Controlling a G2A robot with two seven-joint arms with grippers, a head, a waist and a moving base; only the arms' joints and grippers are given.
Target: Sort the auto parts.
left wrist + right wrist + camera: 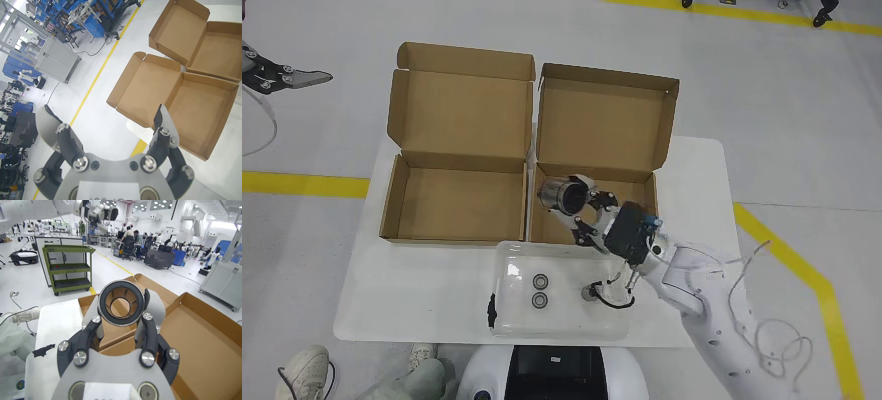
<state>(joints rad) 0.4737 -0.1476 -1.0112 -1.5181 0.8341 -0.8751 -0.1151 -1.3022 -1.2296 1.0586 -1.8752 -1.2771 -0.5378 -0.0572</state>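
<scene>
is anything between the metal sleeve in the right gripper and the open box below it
Nothing visible. The right gripper holds the metal sleeve above the open box, whose lid is folded back and whose floor looks bare.

Clamped in the right gripper [122,311]: a hollow metal sleeve [121,284], black-rimmed mouth facing the camera, a finger pressed on either side. Held up above an open cardboard box [198,344], with a second box [87,304] touching it side by side. Both sitting on the white table [56,317]. Way back on the floor, a green cart [68,268].
</scene>
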